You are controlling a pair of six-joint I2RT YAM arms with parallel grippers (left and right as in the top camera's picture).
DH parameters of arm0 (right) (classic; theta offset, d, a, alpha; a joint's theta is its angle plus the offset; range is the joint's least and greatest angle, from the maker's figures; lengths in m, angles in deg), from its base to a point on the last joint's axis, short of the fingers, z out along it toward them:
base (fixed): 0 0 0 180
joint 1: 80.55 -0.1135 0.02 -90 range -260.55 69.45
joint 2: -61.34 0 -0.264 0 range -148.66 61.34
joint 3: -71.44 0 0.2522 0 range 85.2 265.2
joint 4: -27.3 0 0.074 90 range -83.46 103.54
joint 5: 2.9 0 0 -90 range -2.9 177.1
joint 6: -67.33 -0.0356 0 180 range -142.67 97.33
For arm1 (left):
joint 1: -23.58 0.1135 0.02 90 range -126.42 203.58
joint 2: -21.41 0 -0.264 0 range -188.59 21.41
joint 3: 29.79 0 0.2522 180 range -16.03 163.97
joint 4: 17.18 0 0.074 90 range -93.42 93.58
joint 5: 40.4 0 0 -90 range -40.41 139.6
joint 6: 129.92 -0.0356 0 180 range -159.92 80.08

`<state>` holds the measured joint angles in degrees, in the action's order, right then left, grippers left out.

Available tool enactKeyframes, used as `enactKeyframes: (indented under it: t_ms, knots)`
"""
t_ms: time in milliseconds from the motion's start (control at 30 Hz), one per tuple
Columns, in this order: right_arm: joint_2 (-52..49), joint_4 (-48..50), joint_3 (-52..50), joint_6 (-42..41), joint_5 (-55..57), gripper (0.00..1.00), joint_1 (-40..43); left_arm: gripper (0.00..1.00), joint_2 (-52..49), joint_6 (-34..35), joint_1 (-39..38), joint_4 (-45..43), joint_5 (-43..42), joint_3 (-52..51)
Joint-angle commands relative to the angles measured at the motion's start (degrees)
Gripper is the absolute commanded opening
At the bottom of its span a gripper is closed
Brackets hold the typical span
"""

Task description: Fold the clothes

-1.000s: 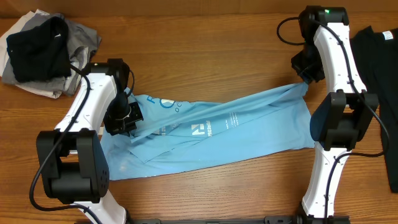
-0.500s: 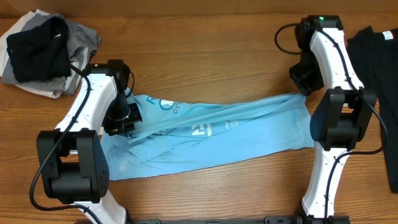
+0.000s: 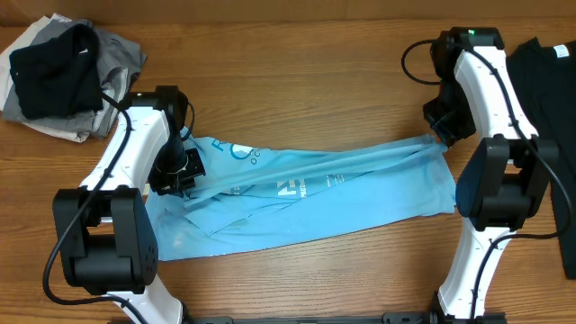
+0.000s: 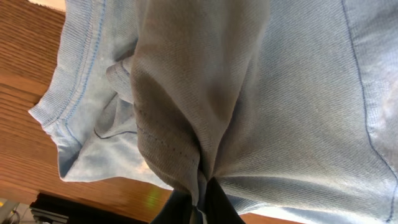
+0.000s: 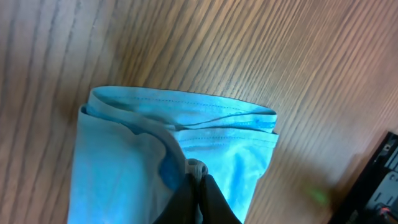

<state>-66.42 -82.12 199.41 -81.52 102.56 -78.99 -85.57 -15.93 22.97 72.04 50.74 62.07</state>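
You have a light blue shirt (image 3: 360,198) with white print on a brown wood-grain counter (image 3: 288,72). Left of the shirt, the pile (image 3: 63,76) is black, grey and white; right of it, one black garment (image 3: 553,90).

- The light blue T-shirt (image 3: 360,193) carries white print, seen from overhead. Near its middle is a small square logo (image 3: 286,188) with a line of tiny lettering beside it, too small and creased to read.
- Toward its left end is a round white mark (image 3: 241,151) with small letters alongside, partly lost in a fold.
- No word, number or brand can be read.
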Motion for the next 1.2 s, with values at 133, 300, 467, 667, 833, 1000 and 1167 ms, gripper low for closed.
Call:
enactKeyframes:
  t_ms: [133, 300, 467, 667, 833, 1000, 1167]
  knots:
    - [1.5, 1.2, -3.0, -0.7, 1.8, 0.04, 0.0, 0.12, 1.4, 0.5, 0.6, -0.7, 1.6, -3.9]
    - [1.5, 1.3, -3.4, 0.5, 2.0, 0.04, -0.9, 0.12, 1.4, 0.5, 0.6, -0.9, 1.6, -6.4]
    - [1.5, -0.3, -3.4, 0.5, 2.7, 0.04, -0.9, 0.11, 1.4, 0.4, 0.6, -0.6, 1.6, -6.6]
    - [1.4, -0.3, -3.4, 2.1, 3.1, 0.34, -0.9, 0.43, 1.4, 0.4, 0.6, -0.7, 1.8, -6.6]
    - [1.4, 0.3, -3.4, 3.6, 3.1, 0.93, -0.9, 0.55, 1.4, 0.4, 0.6, -0.9, 2.1, -6.6]
    - [1.4, 5.0, -3.4, 12.5, -0.7, 0.97, -0.9, 0.33, 1.4, 0.2, 0.6, -1.7, -1.0, -3.9]
    - [1.4, 8.0, -3.4, 23.0, -7.4, 0.95, -1.2, 0.32, 1.4, -2.6, -0.4, -3.1, -6.9, 3.0]
